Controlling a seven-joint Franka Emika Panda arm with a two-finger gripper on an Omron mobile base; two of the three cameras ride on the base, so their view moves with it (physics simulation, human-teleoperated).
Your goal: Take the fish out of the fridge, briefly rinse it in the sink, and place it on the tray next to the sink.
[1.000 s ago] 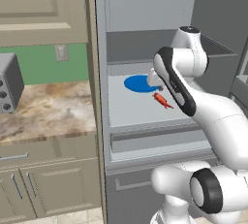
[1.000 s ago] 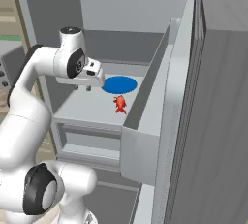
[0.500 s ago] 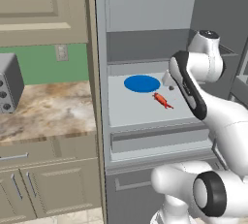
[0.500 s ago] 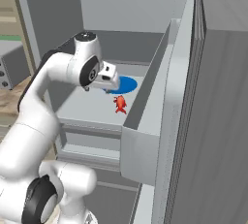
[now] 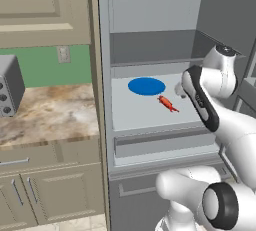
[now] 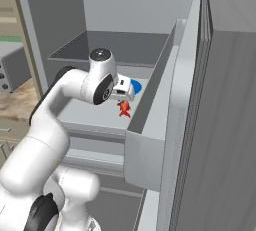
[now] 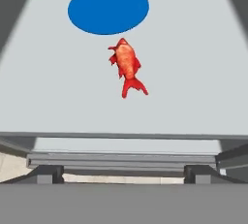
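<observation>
1. My hand [image 6: 131,91] is open, holding nothing, near the middle of the shelf's width.
2. The fish [image 7: 127,66] lies mid-shelf in the fridge [image 5: 150,15], just in front of the blue plate [image 7: 108,8].

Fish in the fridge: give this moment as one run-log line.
stage: reaching | fish: lying on fridge shelf beside blue plate, not held | claw: open, short of fish
</observation>
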